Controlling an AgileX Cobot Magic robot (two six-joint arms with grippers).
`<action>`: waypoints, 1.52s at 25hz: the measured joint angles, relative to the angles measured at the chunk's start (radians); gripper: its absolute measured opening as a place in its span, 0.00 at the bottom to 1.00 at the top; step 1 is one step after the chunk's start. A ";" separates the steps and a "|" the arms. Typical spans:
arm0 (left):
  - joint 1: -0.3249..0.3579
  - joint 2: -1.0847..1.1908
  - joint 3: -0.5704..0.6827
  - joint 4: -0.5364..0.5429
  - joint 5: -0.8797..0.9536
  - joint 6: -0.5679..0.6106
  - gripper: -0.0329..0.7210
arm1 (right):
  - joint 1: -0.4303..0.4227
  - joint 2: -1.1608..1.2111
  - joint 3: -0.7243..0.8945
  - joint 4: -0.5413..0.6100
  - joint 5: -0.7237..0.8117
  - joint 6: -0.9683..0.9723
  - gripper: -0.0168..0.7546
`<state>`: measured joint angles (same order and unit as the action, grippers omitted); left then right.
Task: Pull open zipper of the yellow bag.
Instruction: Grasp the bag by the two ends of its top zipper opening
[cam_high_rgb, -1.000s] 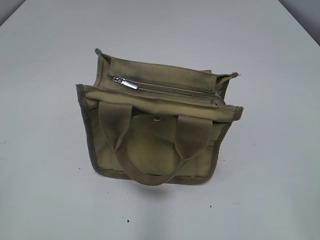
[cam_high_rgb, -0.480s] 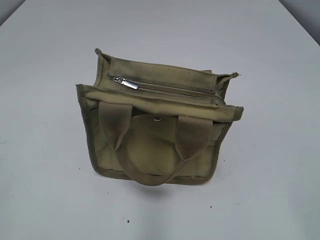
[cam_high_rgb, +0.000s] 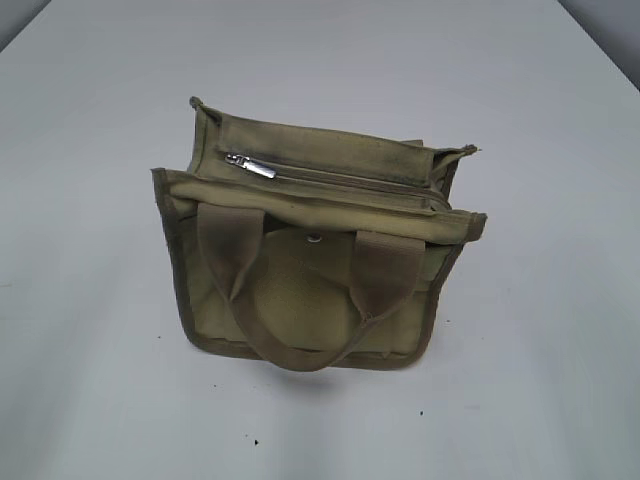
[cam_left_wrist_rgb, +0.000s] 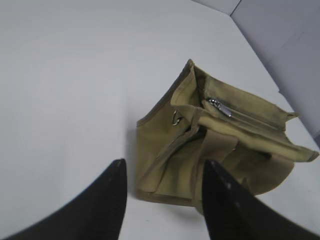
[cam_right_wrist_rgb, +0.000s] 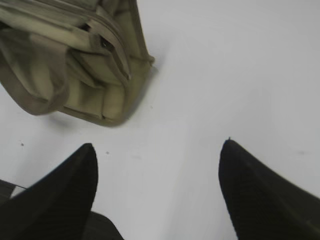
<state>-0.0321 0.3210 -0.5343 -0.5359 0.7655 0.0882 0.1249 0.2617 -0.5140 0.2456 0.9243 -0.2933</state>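
Khaki canvas tote bag (cam_high_rgb: 310, 260) on white table (cam_high_rgb: 90, 380), silver-tabbed zipper (cam_high_rgb: 330, 178) closed; left hand (cam_left_wrist_rgb: 162, 167) and right hand (cam_right_wrist_rgb: 159, 150) apart, empty.

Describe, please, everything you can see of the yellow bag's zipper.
The zipper runs along the top of the yellow bag, a long khaki-taped line between two upright fabric flaps. It looks closed along its visible length. Its small shiny silver pull tab lies flat at the left end in the exterior view, pointing along the track. Nothing touches it; neither pincer is near it.
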 joint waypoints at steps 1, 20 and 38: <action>0.000 0.068 0.000 -0.063 -0.027 0.024 0.55 | 0.015 0.033 -0.005 0.021 -0.039 -0.011 0.78; -0.190 1.084 -0.361 -0.675 -0.022 0.500 0.55 | 0.298 0.966 -0.326 0.348 -0.419 -0.460 0.78; -0.283 1.390 -0.602 -0.671 -0.031 0.500 0.40 | 0.451 1.428 -0.810 0.333 -0.402 -0.643 0.62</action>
<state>-0.3154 1.7110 -1.1358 -1.2066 0.7349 0.5882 0.5761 1.6899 -1.3238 0.5787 0.5223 -0.9364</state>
